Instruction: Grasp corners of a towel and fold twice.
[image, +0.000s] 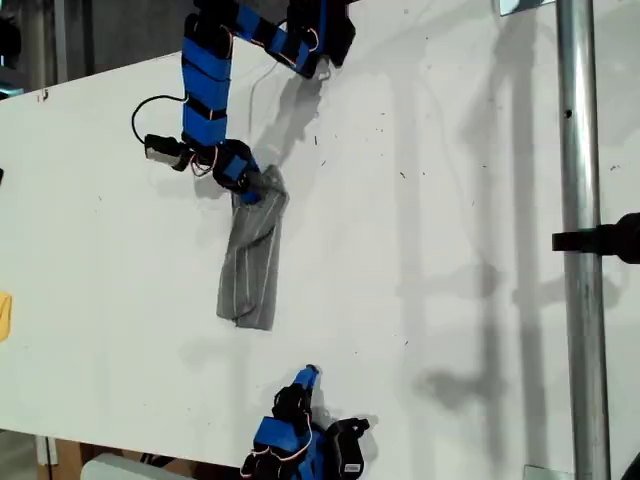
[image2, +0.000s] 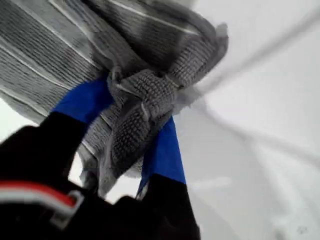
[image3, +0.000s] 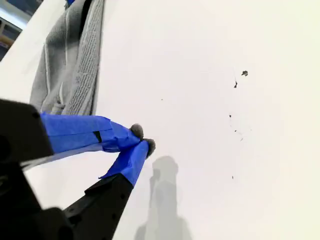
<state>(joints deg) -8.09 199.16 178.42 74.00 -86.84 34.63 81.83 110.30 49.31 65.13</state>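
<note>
My first gripper (image2: 145, 135) clamped on bunched end of towel (image: 250, 265), which lies as narrow strip mid-table. My second gripper (image3: 142, 140) closed, empty, just off towel's near end. Risk: bunched wad hides corners, pull drags whole strip, fold skews.

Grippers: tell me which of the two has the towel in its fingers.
My first gripper, at the exterior view's top, is shut on the towel, bunched between its fingers. My second gripper is shut on nothing, over bare table.
</note>
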